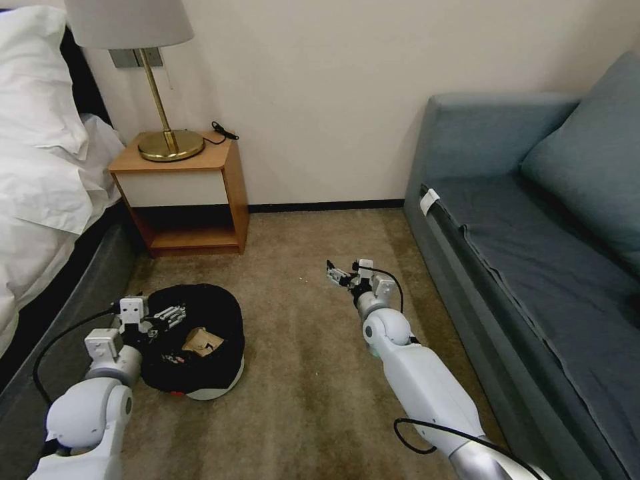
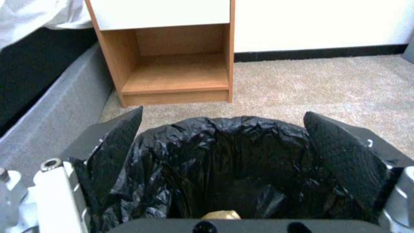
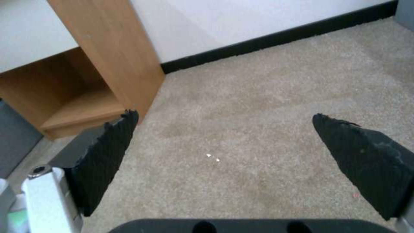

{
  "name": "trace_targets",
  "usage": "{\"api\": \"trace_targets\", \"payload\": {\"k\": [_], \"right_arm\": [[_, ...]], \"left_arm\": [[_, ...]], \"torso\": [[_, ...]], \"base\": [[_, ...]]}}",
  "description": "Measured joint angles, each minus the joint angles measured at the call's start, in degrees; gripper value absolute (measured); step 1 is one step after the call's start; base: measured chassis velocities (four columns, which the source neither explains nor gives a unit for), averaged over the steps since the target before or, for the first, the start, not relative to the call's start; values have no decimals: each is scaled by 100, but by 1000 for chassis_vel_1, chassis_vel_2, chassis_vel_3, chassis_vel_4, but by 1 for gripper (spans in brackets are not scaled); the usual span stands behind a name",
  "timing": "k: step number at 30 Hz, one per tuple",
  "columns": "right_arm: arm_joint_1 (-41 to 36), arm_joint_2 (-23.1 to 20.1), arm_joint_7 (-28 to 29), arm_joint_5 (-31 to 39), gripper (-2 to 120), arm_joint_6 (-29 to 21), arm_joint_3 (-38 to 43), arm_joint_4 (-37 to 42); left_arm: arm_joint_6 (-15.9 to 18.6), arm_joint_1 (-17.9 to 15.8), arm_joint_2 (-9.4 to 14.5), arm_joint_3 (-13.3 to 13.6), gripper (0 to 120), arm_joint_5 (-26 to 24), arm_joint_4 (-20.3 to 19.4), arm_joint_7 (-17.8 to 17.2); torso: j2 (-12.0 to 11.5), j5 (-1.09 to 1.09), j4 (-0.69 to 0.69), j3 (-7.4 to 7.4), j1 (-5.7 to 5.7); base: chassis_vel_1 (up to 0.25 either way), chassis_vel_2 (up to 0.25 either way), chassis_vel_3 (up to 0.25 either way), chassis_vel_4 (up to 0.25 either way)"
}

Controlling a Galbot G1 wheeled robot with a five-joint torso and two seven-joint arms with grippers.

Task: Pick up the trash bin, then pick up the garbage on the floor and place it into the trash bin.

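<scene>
Bin on the carpet by the left gripper; right gripper empty over bare floor.

The bin (image 1: 200, 347) stands on the carpet (image 1: 307, 373) between bed (image 1: 40, 187) and sofa (image 1: 533, 253), before the nightstand (image 1: 183, 193); tan paper (image 1: 202, 341) lies in its black bag; the left gripper (image 1: 168, 315) hovers at the bin's near rim, fingers (image 2: 118, 142) spread wide around the bag's mouth, whether touching cannot be told; the right gripper (image 1: 340, 275) hangs wide open over carpet, holding nothing.

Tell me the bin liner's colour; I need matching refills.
Black, crinkly plastic; the trash bin liner shows best in the left wrist view.
</scene>
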Motion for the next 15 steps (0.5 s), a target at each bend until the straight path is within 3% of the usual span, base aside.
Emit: {"api": "trace_targets", "payload": {"k": [15], "right_arm": [[9, 61, -38, -74, 100, 76, 31, -147]], "left_arm": [[15, -2, -4, 2, 100, 2, 17, -14]], "torso": [[0, 0, 0, 0, 0]], "base": [[0, 0, 0, 0]]}}
